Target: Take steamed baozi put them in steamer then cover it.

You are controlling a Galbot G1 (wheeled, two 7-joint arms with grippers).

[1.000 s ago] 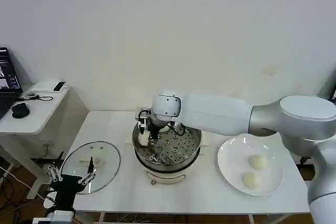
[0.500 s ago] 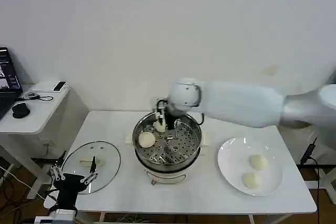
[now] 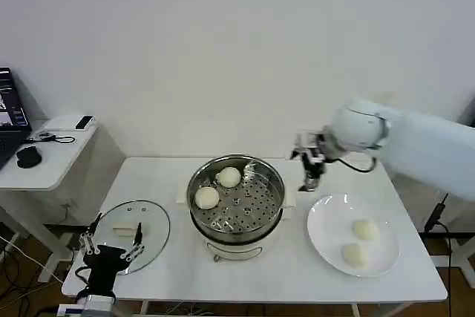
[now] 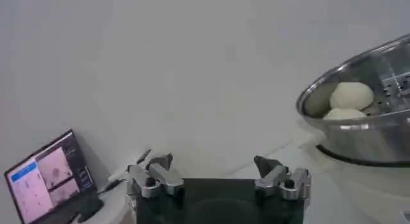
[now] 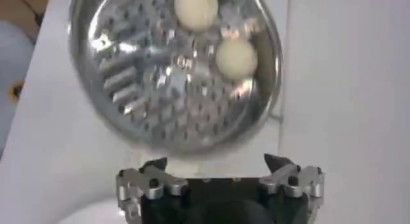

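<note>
Two arms on rig: right arm raised between pot and plate; left arm parked high at table's front-left corner. White table (image 3: 245, 272) carries everything. Round shiny stainless-steel steamer (image 3: 236, 200) at centre. Flat white plate (image 3: 326, 217) to its right. Round clear glass cover (image 3: 152, 229) lies flat to its left.

Right gripper (image 3: 310, 162): fingers spread, empty. Left gripper (image 3: 111, 246): spread, empty, near cover.

Four round cream-white baozi: two on perforated tray (image 3: 228, 177), (image 3: 206, 197); two on plate (image 3: 364, 229), (image 3: 355, 255).

Step, as judged: halfway through loading. Next: right gripper descends over plate, grasps bun gently.
</note>
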